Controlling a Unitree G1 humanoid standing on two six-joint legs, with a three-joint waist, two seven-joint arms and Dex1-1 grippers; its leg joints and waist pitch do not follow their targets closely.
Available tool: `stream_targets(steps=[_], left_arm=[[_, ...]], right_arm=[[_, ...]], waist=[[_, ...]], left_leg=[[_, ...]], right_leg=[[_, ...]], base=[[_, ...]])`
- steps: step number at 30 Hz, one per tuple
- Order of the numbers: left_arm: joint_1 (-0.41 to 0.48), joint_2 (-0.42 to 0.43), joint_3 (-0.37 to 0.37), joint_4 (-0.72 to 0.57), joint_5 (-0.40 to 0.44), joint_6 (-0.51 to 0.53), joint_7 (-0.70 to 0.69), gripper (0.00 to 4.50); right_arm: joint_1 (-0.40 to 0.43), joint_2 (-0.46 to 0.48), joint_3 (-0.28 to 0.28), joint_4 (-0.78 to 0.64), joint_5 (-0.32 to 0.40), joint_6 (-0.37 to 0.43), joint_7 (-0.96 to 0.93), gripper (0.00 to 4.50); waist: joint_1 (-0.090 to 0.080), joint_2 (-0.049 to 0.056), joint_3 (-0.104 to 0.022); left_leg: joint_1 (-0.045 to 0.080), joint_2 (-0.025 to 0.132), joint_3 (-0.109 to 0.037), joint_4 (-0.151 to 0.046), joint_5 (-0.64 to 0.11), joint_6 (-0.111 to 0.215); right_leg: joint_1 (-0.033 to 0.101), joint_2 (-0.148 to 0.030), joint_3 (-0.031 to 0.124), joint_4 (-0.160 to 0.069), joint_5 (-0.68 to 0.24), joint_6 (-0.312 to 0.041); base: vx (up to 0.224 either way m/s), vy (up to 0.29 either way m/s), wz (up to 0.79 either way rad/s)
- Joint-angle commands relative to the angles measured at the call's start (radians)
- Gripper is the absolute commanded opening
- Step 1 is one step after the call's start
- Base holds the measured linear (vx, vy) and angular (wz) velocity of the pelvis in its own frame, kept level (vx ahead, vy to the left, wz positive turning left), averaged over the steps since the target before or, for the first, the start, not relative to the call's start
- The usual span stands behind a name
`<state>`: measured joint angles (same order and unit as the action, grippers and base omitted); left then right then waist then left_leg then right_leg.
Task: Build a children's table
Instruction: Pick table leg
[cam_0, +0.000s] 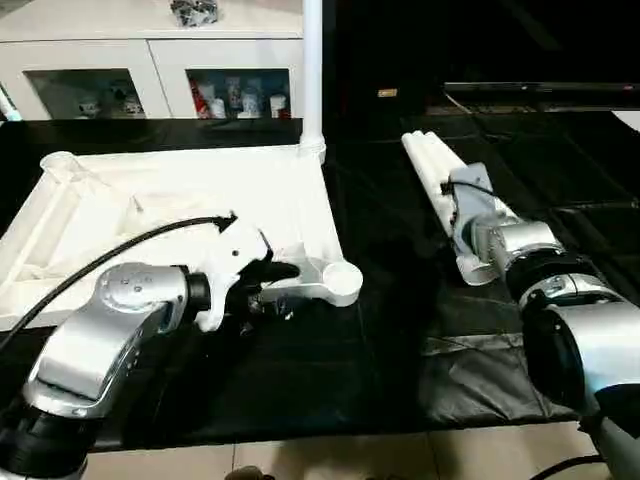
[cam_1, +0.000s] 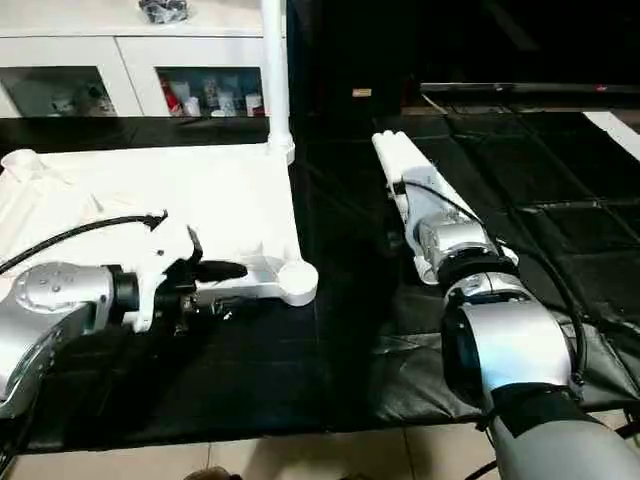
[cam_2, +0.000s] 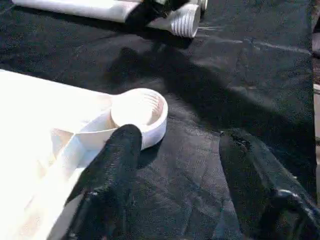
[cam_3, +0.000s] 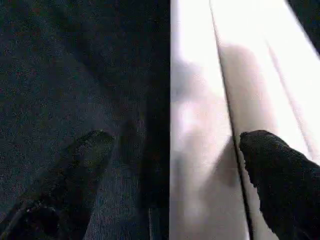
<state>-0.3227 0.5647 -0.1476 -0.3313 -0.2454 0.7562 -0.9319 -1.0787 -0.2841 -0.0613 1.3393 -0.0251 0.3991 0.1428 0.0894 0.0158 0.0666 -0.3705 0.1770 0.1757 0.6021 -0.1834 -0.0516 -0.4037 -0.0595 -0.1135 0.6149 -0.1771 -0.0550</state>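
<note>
The children's table top (cam_0: 180, 200) lies upside down on the black mat, ribbed underside up. One white leg (cam_0: 312, 70) stands upright in its far right corner socket. The near right corner socket (cam_0: 343, 280) is empty. My left gripper (cam_2: 180, 137) is open just short of that socket, with one finger (cam_2: 117, 155) over the top's rim and the other over the mat. Loose legs (cam_0: 435, 165) lie side by side on the mat to the right. My right gripper (cam_3: 175, 145) hangs open over them, one finger (cam_3: 275, 160) above a leg (cam_3: 200, 125) and the other above the mat.
A white glass-door cabinet (cam_0: 150, 70) stands behind the mat, with a small dark object (cam_0: 195, 12) on top. A dark shelf edge (cam_0: 540, 92) runs along the back right. The mat's front edge (cam_0: 330, 435) meets pale floor near me.
</note>
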Motion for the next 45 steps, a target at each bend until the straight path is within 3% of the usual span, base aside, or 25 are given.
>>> stream_targets(steps=[1,4,5,11,14,15,18,23,24,27,31,32,36,43,45], left_arm=[[0.002,0.013,-0.005,-0.014,-0.009,0.009,0.009,3.27],[0.004,0.018,-0.006,-0.017,-0.011,0.013,0.010,3.51],[0.006,0.023,-0.007,-0.019,-0.012,0.016,0.008,3.62],[-0.003,0.025,-0.012,-0.012,-0.014,0.016,0.010,4.16],[-0.007,0.022,-0.015,-0.009,-0.016,0.017,0.013,4.24],[-0.009,0.022,-0.016,-0.007,-0.016,0.017,0.013,4.37],[-0.019,0.022,-0.024,0.004,-0.016,0.011,0.012,4.49],[-0.027,0.018,-0.019,0.006,-0.028,0.012,0.019,4.50],[-0.026,0.019,-0.019,0.008,-0.028,0.010,0.020,4.50],[-0.024,0.020,-0.021,0.009,-0.026,0.009,0.022,4.50],[-0.019,0.012,-0.008,0.007,-0.034,0.012,0.034,4.50],[-0.019,0.012,-0.007,0.007,-0.035,0.011,0.036,4.50],[-0.018,0.005,0.002,0.024,-0.033,0.000,0.052,4.50],[-0.040,-0.037,0.023,0.071,-0.045,-0.013,0.090,4.50],[-0.058,-0.061,0.034,0.103,-0.041,-0.020,0.123,4.50]], right_arm=[[0.000,-0.007,-0.007,0.003,0.000,0.035,0.011,4.50],[0.001,-0.008,-0.011,0.006,0.004,0.053,0.030,4.50],[0.002,-0.006,-0.020,0.007,0.012,0.072,0.050,4.22],[0.000,-0.004,-0.039,0.012,0.030,0.118,0.097,3.72],[0.002,-0.004,-0.040,0.013,0.031,0.131,0.110,3.71],[0.002,-0.005,-0.039,0.013,0.029,0.138,0.116,3.44],[0.007,-0.009,-0.034,0.015,0.018,0.151,0.126,3.25],[0.012,-0.016,-0.021,0.018,-0.001,0.160,0.139,2.88],[0.012,-0.016,-0.018,0.018,-0.003,0.161,0.141,2.82],[0.013,-0.018,-0.007,0.018,-0.014,0.161,0.150,2.51],[0.012,-0.021,0.010,0.018,-0.035,0.158,0.154,2.21],[0.012,-0.021,0.010,0.018,-0.037,0.158,0.155,2.12],[0.009,-0.019,0.001,0.017,-0.036,0.148,0.141,1.93],[-0.013,-0.035,-0.097,0.004,0.045,0.109,0.109,1.89],[-0.024,-0.044,-0.128,-0.005,0.076,0.099,0.111,1.89]], waist=[[0.002,-0.010,-0.073],[0.003,-0.010,-0.073],[0.004,-0.010,-0.074],[0.005,-0.008,-0.073],[0.004,-0.008,-0.073],[0.004,-0.007,-0.073],[0.005,-0.008,-0.073],[0.006,-0.014,-0.074],[0.005,-0.019,-0.074],[0.005,-0.019,-0.074],[0.004,-0.031,-0.074],[0.005,-0.028,-0.074],[0.003,-0.033,-0.074],[0.005,-0.032,-0.076],[0.006,-0.020,-0.076]], left_leg=[[0.005,0.050,-0.017,-0.058,-0.161,0.015],[0.003,0.050,-0.017,-0.057,-0.154,0.017],[0.003,0.050,-0.017,-0.057,-0.150,0.018],[0.005,0.053,-0.017,-0.057,-0.160,0.015],[0.007,0.053,-0.018,-0.058,-0.173,0.009],[0.007,0.053,-0.018,-0.058,-0.175,0.008],[0.008,0.054,-0.019,-0.058,-0.181,0.004],[0.006,0.054,-0.019,-0.058,-0.171,0.001],[0.006,0.053,-0.017,-0.058,-0.171,0.002],[0.007,0.054,-0.018,-0.058,-0.171,0.000],[0.007,0.055,-0.018,-0.059,-0.161,-0.002],[0.007,0.055,-0.018,-0.059,-0.159,-0.004],[0.007,0.054,-0.017,-0.059,-0.158,-0.005],[0.007,0.053,-0.017,-0.058,-0.155,-0.006],[0.007,0.051,-0.017,-0.057,-0.160,-0.005]], right_leg=[[0.058,-0.094,0.068,-0.069,-0.270,-0.147],[0.059,-0.094,0.069,-0.069,-0.268,-0.144],[0.059,-0.094,0.069,-0.068,-0.263,-0.145],[0.057,-0.095,0.068,-0.070,-0.276,-0.149],[0.056,-0.094,0.067,-0.071,-0.283,-0.151],[0.056,-0.093,0.067,-0.071,-0.284,-0.151],[0.056,-0.095,0.067,-0.073,-0.292,-0.149],[0.057,-0.096,0.068,-0.070,-0.286,-0.152],[0.057,-0.096,0.068,-0.071,-0.286,-0.150],[0.057,-0.096,0.068,-0.070,-0.288,-0.148],[0.057,-0.097,0.069,-0.068,-0.282,-0.149],[0.057,-0.098,0.069,-0.067,-0.275,-0.149],[0.058,-0.097,0.070,-0.067,-0.268,-0.146],[0.059,-0.097,0.070,-0.065,-0.241,-0.148],[0.059,-0.094,0.070,-0.066,-0.231,-0.150]], base=[[0.000,0.000,0.00],[0.000,0.000,0.00],[0.000,0.000,0.00],[0.000,0.000,0.00],[0.000,0.000,0.00],[0.000,0.000,0.00],[0.000,0.000,0.00],[0.000,0.000,0.00],[0.000,0.000,0.00],[0.000,0.000,0.00],[0.000,0.000,0.00],[0.000,0.000,0.00],[0.000,0.000,0.00],[0.000,0.000,0.00],[0.000,0.000,0.00]])
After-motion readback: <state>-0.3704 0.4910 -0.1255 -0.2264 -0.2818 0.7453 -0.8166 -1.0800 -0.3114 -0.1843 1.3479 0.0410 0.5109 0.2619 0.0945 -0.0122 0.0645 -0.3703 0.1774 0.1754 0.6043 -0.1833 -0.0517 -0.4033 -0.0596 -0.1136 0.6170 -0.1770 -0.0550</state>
